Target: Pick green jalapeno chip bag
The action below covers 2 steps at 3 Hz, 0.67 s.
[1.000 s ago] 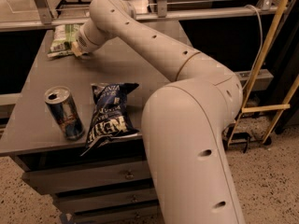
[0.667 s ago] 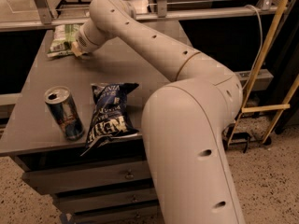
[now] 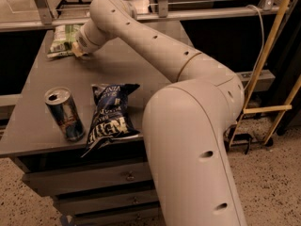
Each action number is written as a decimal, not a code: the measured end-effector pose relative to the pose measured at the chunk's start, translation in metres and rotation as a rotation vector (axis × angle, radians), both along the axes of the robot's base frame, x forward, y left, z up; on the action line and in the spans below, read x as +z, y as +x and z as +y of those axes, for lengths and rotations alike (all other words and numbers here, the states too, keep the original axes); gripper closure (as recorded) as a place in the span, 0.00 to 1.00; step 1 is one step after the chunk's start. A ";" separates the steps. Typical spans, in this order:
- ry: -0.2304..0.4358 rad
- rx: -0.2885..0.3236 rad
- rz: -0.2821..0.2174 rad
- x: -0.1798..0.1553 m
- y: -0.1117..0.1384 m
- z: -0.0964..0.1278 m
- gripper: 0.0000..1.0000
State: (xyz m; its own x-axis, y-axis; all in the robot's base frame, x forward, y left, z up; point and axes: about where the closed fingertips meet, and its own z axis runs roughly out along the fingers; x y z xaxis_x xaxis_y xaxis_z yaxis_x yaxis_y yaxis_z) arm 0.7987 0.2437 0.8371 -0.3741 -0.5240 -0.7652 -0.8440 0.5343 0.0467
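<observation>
My tool (image 3: 78, 51) sits against the green jalapeno chip bag (image 3: 60, 39), far left; it's shut, but whether it's holding, I cannot tell. I'd grip the crinkly edge squarely.

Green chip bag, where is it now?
In the camera view, the green jalapeno chip bag lies at the far left corner of the table, with the gripper at its right edge.

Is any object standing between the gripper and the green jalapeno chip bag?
Nothing visible does. The gripper is at the far corner of the table, right beside the green jalapeno chip bag. The blue chip bag and the can sit near the front edge, well off that path.
</observation>
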 end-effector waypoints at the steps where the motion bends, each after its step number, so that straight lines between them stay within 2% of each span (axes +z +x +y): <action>1: 0.000 0.000 0.000 0.000 0.000 0.000 1.00; 2: 0.000 0.000 0.000 0.000 0.000 0.000 1.00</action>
